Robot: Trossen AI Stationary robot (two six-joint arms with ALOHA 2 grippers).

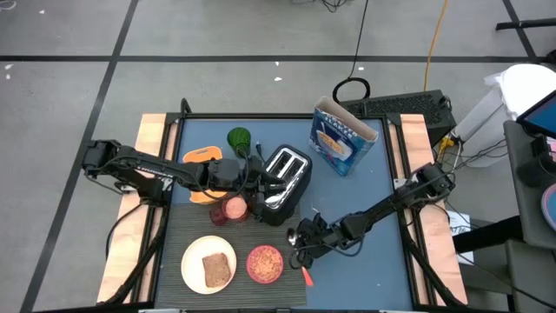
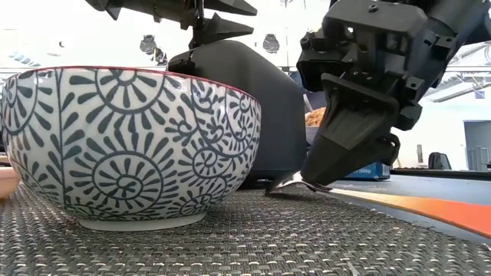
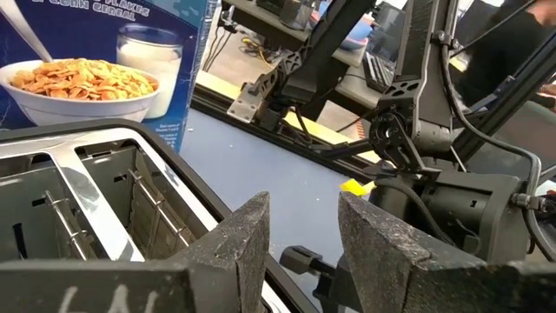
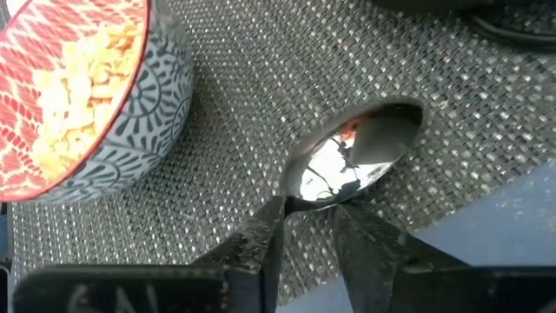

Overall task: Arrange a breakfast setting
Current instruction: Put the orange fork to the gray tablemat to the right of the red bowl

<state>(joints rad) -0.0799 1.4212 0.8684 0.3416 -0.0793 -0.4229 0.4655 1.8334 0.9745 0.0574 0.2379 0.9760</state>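
floor: grey concrete floor [image 1: 217, 35] with dark tape lines | cables: black cable loop [image 1: 352, 87] at 12 o'clock, orange cord [image 1: 432, 43] at 1 o'clock | light: bright, white-washed room [image 2: 77, 38] behind

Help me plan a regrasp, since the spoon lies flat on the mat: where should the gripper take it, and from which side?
Judging from its pose, grip the spoon at the thin neck behind its bowl, coming from above; lying flat offers no side purchase. The right gripper already straddles that neck beside the cereal bowl.
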